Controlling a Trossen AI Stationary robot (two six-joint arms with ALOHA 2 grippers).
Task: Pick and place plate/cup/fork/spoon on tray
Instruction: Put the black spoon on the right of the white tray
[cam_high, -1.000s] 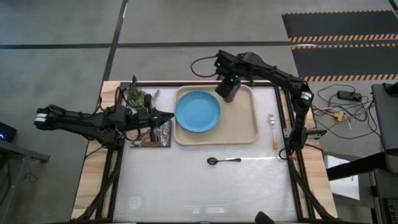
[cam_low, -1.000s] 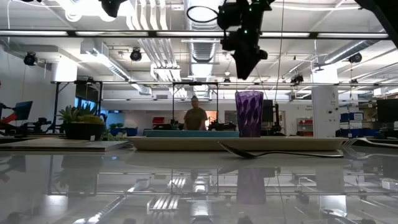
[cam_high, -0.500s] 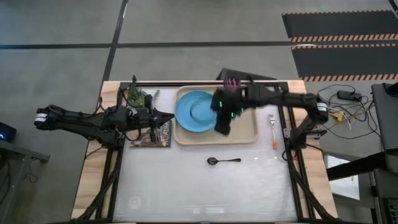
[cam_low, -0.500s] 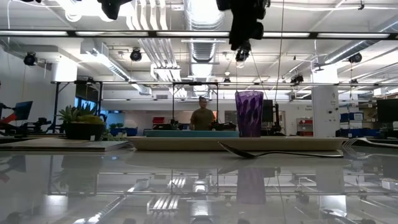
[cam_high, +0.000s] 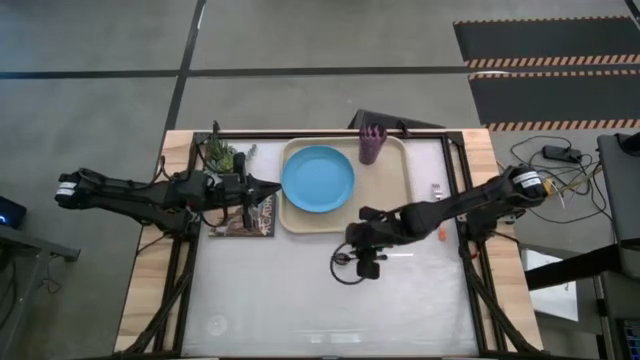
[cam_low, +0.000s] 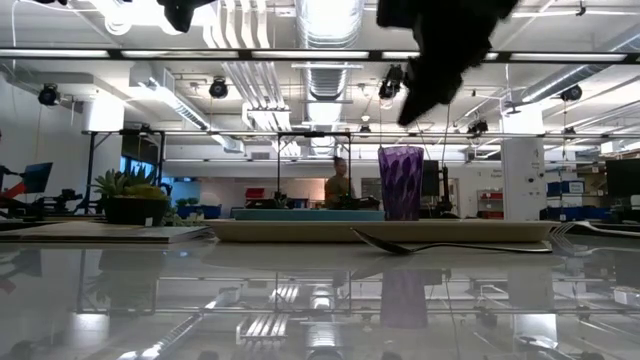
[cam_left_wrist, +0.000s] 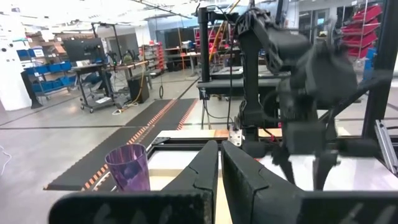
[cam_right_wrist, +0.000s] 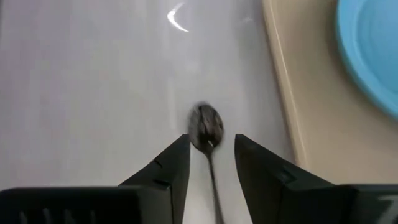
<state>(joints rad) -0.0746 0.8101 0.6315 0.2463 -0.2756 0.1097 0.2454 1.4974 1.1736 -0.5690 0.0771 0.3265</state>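
Observation:
The light-blue plate (cam_high: 318, 179) lies on the left half of the beige tray (cam_high: 390, 200). The purple cup (cam_high: 371, 143) stands upright in the tray's far right corner. The metal spoon (cam_high: 342, 259) lies on the table just in front of the tray, and the orange-handled fork (cam_high: 437, 190) lies to the tray's right, partly under my right arm. My right gripper (cam_right_wrist: 211, 140) is open above the spoon (cam_right_wrist: 206, 124), one finger on either side of it, and the low view (cam_low: 440, 60) shows it well above the table. My left gripper (cam_high: 268, 189) is shut and empty at the tray's left.
A dark picture-covered book (cam_high: 245, 215) lies under my left gripper, with a small potted plant (cam_high: 222, 155) behind it at the table's far left. A person stands in the room beyond the table (cam_low: 340, 188). Bare white table lies in front of the spoon.
My right gripper has gone from above the cup at the tray's far right corner, across the tray toward the table's near edge, to above the spoon in front of the tray. The cup has stayed standing on the tray.

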